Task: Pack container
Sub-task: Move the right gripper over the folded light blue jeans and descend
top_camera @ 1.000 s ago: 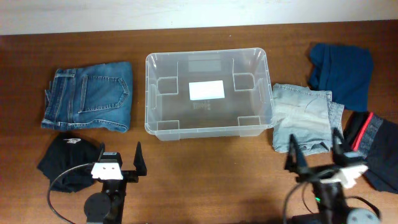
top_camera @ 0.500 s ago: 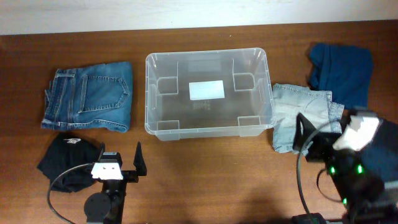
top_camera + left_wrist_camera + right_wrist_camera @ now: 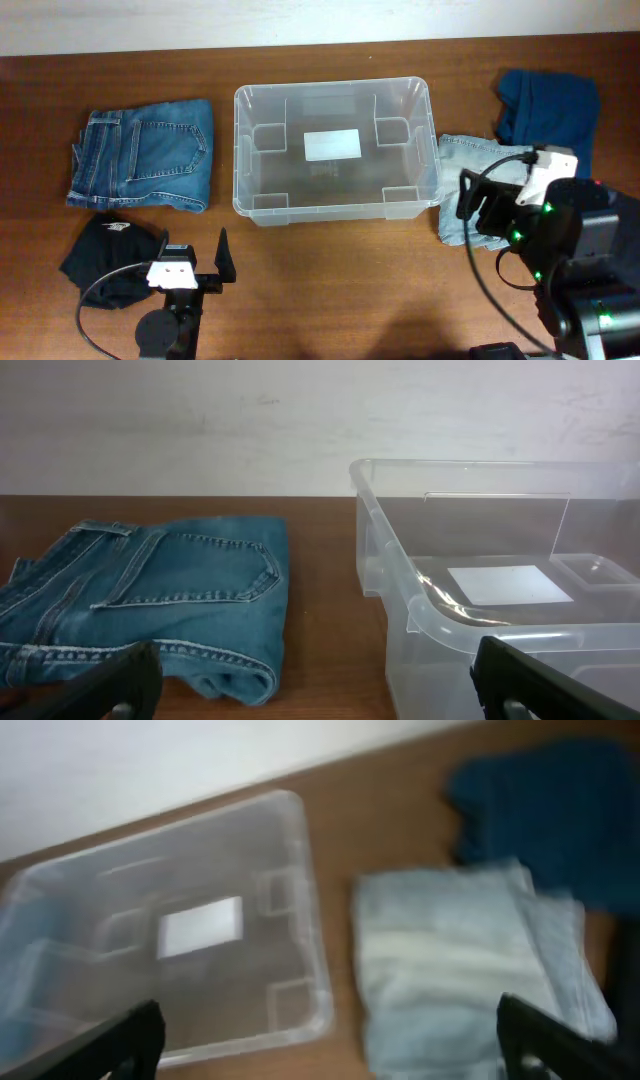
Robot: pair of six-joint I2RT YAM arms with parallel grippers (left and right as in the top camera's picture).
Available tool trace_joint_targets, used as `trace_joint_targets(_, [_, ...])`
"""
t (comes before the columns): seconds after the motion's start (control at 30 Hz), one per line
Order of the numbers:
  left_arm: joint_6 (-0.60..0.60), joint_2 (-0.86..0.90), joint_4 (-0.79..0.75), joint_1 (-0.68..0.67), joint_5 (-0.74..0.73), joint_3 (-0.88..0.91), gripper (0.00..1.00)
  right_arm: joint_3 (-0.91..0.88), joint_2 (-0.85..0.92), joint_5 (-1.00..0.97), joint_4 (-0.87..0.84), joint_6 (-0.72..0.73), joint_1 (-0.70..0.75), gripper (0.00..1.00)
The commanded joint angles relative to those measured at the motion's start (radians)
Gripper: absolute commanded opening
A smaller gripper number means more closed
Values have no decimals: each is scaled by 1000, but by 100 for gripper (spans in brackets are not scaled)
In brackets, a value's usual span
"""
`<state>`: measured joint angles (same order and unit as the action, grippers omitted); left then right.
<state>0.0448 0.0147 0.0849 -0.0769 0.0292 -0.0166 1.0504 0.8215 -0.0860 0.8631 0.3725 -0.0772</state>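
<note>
Container (image 3: 330, 180) upright, empty, at table (image 3: 330, 275) centre. Judged light, rigid, slick-walled; best taken at thick rim. Left end effector (image 3: 193, 242) spread wide, holding nothing. Right end effector (image 3: 480, 208) spread wide above pale folded denim (image 3: 500, 160), at container's 3 o'clock.

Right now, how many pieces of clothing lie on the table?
5: blue jeans left of tub, black garment nearer, pale jeans right of tub, navy cloth behind, dark garment at far right. The right arm may hide more.
</note>
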Motion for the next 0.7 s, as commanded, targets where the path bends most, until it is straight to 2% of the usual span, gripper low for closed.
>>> trace_joint_targets(0.0, [-16,-8,-2,4,-8,7,99,16,36,-290,81,324,8,98])
trace_joint_targets(0.07, [-16,-8,-2,4,-8,7,99,16,65,-346,138,401,8,98])
trace_joint_targets(0.33, [-16,-8,-2,4,-8,7,99,16,189,-319,200,487,50,98])
trace_joint_targets(0.5, [-16,-8,-2,4,-8,7,99,15,241,-135,188,494,246,99])
trace_joint_targets(0.67, [-16,-8,-2,4,-8,7,99,10,301,69,178,386,452,98])
